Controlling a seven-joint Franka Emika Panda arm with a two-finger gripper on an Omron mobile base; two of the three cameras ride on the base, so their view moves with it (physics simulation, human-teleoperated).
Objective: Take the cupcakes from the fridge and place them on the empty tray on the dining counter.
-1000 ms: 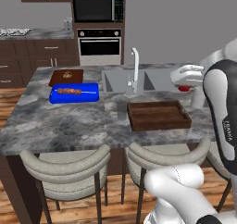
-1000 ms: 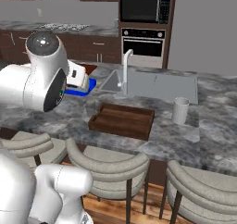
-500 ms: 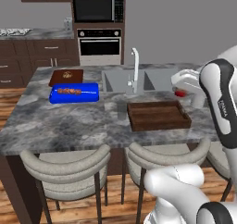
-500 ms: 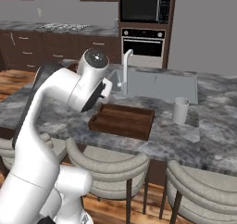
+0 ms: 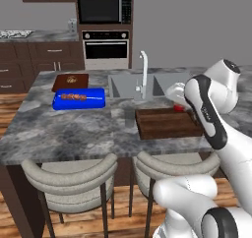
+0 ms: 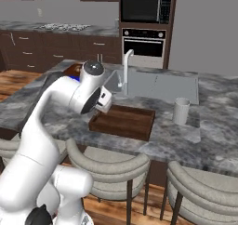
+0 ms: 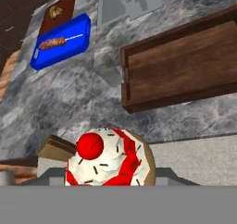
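My gripper (image 7: 109,177) is shut on a cupcake (image 7: 107,159) with white frosting, red swirls and a red ball on top. In the left base view the hand hangs over the right end of the dark brown wooden tray (image 5: 167,124), with the red-topped cupcake (image 5: 178,107) just under it. The tray (image 6: 124,122) is bare and lies on the grey marbled dining counter (image 5: 74,129), in front of the sink. The hand view has the tray (image 7: 185,65) at the upper right, beyond the cupcake. The fridge is out of view.
A bright blue tray (image 5: 78,99) holding a skewer lies on the counter's left part, with a reddish-brown board (image 5: 70,81) behind it. A sink (image 6: 160,84) with a tall faucet (image 5: 143,74) sits behind the wooden tray. A grey cup (image 6: 180,111) stands to the tray's right. Beige stools (image 5: 74,175) line the near edge.
The arm has swung the hand with the cupcake leftward and down, from beyond the tray's right end to just over that end. Everything on the counter has stayed put.
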